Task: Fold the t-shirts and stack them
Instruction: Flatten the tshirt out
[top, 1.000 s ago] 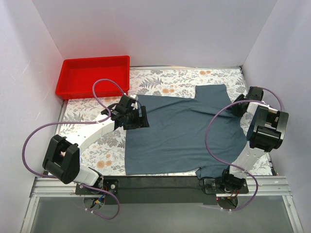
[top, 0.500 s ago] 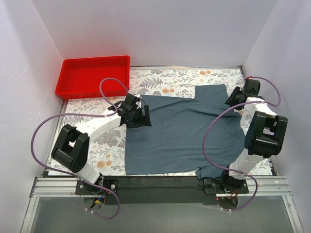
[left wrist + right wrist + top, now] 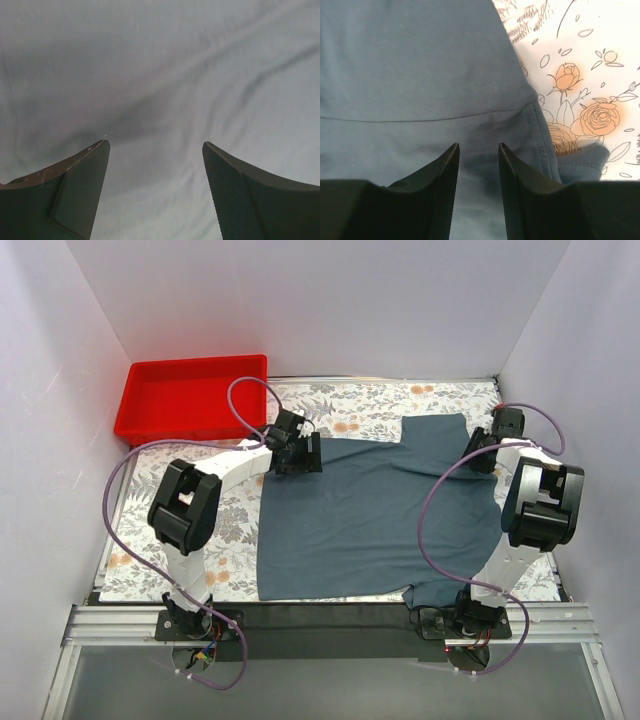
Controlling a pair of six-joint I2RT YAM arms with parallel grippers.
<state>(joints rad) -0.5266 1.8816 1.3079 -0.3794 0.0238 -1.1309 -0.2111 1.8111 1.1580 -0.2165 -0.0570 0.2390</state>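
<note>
Top external view: plain slate blue-grey fabric t-shirt (image 3: 370, 515) lying flat on floral-print tabletop (image 3: 350, 405), nr red plastic tray (image 3: 190, 398). L gripper (image 3: 156, 146) hovering over shirt's far-left edge, jaws spread wide. R gripper (image 3: 478, 146) hovering over far-right sleeve, gap narrow, nothing btwn.

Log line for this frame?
shirt: flat on table | left gripper: open over shirt | right gripper: narrowly open over shirt edge | fold: not started
</note>
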